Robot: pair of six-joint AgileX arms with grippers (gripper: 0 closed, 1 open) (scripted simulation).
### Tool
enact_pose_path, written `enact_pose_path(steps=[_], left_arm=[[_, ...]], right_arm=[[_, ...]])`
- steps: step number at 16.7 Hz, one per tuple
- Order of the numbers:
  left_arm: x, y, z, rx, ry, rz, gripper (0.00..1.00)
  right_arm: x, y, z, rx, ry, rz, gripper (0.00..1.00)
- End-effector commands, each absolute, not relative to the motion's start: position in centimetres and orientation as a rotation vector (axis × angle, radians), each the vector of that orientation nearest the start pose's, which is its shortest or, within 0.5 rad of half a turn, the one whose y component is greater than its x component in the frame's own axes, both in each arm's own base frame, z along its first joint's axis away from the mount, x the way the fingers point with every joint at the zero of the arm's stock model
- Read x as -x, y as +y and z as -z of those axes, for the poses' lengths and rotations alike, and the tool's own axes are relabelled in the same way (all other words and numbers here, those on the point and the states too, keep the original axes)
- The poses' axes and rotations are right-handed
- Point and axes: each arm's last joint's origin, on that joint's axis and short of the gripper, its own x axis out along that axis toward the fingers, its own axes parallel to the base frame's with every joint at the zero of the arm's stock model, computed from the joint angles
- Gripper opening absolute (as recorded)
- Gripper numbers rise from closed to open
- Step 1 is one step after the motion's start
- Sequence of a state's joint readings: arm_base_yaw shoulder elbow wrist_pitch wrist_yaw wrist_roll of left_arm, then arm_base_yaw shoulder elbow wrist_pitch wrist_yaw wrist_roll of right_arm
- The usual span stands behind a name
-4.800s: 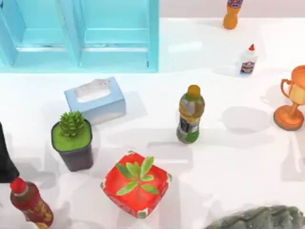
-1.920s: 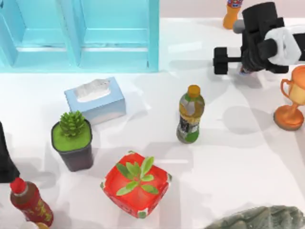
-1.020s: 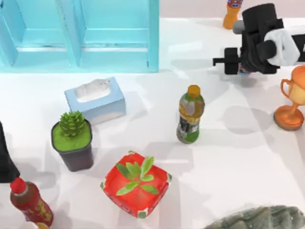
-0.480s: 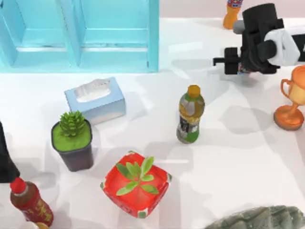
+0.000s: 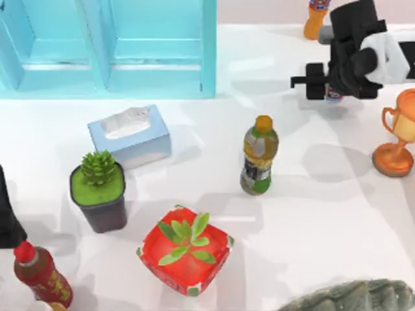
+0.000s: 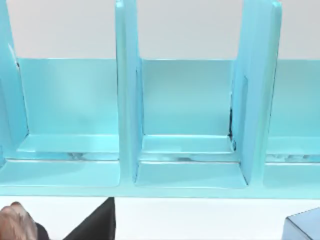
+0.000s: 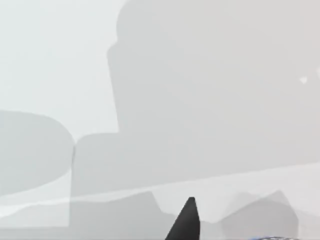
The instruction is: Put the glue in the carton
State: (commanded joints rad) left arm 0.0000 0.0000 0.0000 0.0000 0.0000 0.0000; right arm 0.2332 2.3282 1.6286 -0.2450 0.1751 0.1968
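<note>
Right gripper: the right gripper (image 5: 337,87) sits at about 1 o'clock on the tabletop (image 5: 311,214) in the top view, its black body over the spot where the glue stands; whether its fingers are spread or closed cannot be told, nor whether they grip anything.
Glue: the glue (image 5: 333,96) shows as a sliver of blue-and-red label under the gripper's lower edge, at 1 o'clock, well apart from the carton.
Carton: the light blue carton (image 5: 110,48) lies at 11 o'clock, with upright dividers splitting it into compartments; the left wrist view looks into those compartments (image 6: 185,120).
Left arm: a dark part of the left arm (image 5: 8,214) shows at the 9 o'clock edge of the top view.
Orange bottle: an orange bottle (image 5: 316,18) stands at 1 o'clock, just beyond the right gripper toward 12.
Trophy: an orange trophy (image 5: 397,133) stands at 3 o'clock.
Green drink bottle: a green bottle with a yellow cap (image 5: 260,155) stands near the centre.
Tissue box: a pale blue tissue box (image 5: 129,135) sits toward 10 o'clock from the centre.
Plants: a dark pot with a green succulent (image 5: 98,190) stands at 9 o'clock; a red pot with a leafy plant (image 5: 185,249) sits at 6 o'clock.
Red bottle: a red-capped bottle (image 5: 40,273) stands at 8 o'clock.
Rock: a grey rock (image 5: 350,297) lies at 5 o'clock.
Right wrist view: pale tabletop (image 7: 150,75) crossed by grey shadows, with one dark fingertip (image 7: 186,220) poking in.
</note>
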Motion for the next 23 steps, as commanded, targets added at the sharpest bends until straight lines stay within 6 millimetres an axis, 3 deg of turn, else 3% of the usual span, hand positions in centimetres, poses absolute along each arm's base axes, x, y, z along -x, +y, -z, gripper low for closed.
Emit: enact_pose_path(steps=[14, 20, 23], left_arm=[[-10.6, -0.1, -16.0, 0.0, 0.0, 0.0, 1.0], [-10.6, -0.1, -16.0, 0.0, 0.0, 0.0, 1.0], [-10.6, -0.1, -16.0, 0.0, 0.0, 0.0, 1.0]], right_arm=[[-47.8, 11.3, -18.6, 0.012, 0.901, 0.015, 0.0], [-47.7, 11.3, -18.7, 0.012, 0.908, 0.016, 0.0], [-47.1, 8.9, -17.9, 0.021, 0.968, 0.024, 0.0]])
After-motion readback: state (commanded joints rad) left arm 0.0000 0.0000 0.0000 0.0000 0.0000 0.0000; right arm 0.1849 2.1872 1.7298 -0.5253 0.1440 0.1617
